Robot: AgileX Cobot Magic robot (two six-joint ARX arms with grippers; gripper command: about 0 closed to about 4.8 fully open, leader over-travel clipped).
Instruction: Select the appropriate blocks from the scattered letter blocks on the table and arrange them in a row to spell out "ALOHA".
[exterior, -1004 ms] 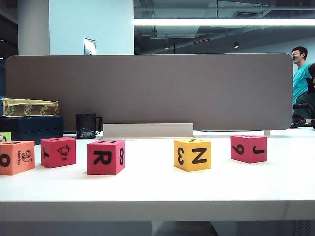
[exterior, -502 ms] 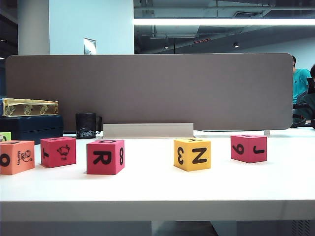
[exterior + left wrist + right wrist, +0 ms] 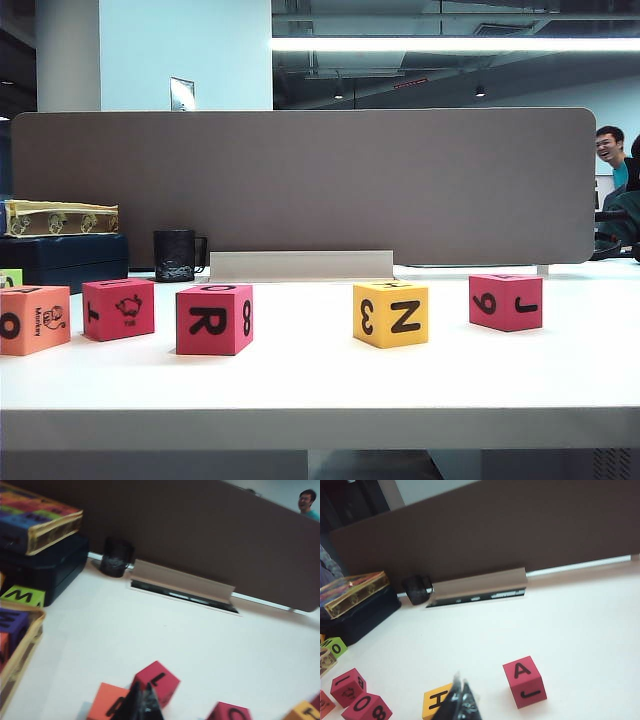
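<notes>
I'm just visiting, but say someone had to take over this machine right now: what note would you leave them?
Left gripper: shut, empty, above the orange block.
Right gripper: shut, empty, above the yellow block.
Five letter blocks stand spread apart along the table: orange, red T block, red R block, yellow, red J block with A on top.
Done: nothing placed.
Left: gather and line up ALOHA.

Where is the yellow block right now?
The yellow block sits on the white table, right of the middle in the exterior view. It stands between the red R block and the red J block, touching neither.
</notes>
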